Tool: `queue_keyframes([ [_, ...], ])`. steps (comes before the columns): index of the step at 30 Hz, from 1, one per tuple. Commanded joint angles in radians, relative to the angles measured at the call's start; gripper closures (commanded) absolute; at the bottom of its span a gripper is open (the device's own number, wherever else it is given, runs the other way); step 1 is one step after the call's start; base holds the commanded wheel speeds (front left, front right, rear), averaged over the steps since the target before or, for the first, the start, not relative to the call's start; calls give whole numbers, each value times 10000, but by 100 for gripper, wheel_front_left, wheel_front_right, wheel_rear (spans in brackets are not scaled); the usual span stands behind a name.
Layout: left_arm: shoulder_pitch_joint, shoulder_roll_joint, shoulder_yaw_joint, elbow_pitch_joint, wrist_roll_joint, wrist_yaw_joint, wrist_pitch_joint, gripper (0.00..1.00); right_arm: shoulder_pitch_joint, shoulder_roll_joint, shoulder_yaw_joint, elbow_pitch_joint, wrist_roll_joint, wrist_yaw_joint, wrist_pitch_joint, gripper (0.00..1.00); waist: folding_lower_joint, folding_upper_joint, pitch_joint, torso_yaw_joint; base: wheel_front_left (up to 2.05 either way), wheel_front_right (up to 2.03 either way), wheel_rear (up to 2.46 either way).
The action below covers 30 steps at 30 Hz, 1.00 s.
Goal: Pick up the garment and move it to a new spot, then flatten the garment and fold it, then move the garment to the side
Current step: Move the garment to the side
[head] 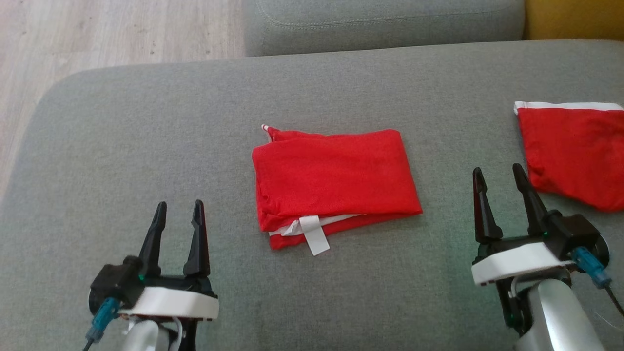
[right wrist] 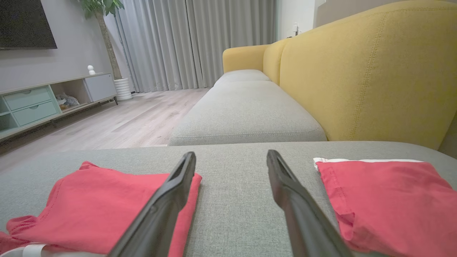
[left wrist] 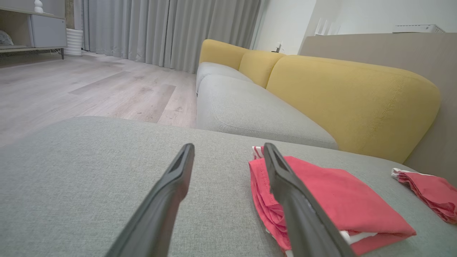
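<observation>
On the grey sofa cushion (head: 146, 146), a folded red garment (head: 336, 183) lies at the middle, between two open, empty grippers.

The garment is a flat, roughly rectangular stack of thin, smooth red fabric; a white band and a white tag (head: 314, 235) poke out along its near edge, and a small red-and-white corner sticks up at its far left. The left gripper (head: 179, 204) stands to its near left and the right gripper (head: 497, 168) to its right, each with two long, dark, tapered fingers spread wide, holding nothing and clear of the cloth. Further right, just beside the right gripper, lies a second red cloth (head: 575, 151) with a white hem along its far edge. The cushion is coarse woven grey; beyond it are another grey seat (head: 380, 19), a mustard-yellow backrest (left wrist: 350, 96) and a pale wood-plank floor (head: 97, 34).
</observation>
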Motion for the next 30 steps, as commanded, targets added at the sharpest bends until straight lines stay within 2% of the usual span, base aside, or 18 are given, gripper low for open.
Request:
queue_keyframes([
  [1,-303,32,391,-271,85,-57,-51,0,-177,-18,228,-354,-12,-19,-62,0,0,0,-1,26,0,0,0],
  [10,-535,-10,218,-371,56,-57,-51,0,-374,-18,88,-215,-55,-19,-62,0,0,0,253,297,0,0,0],
  [16,-891,-30,-61,-375,-50,-58,-51,0,-1325,-18,103,404,-52,-19,190,0,0,0,834,767,0,0,0],
  [30,-1427,-57,-594,-199,-294,-58,-51,0,-3054,-18,382,3357,377,-19,1934,0,0,0,1477,1802,0,0,0],
])
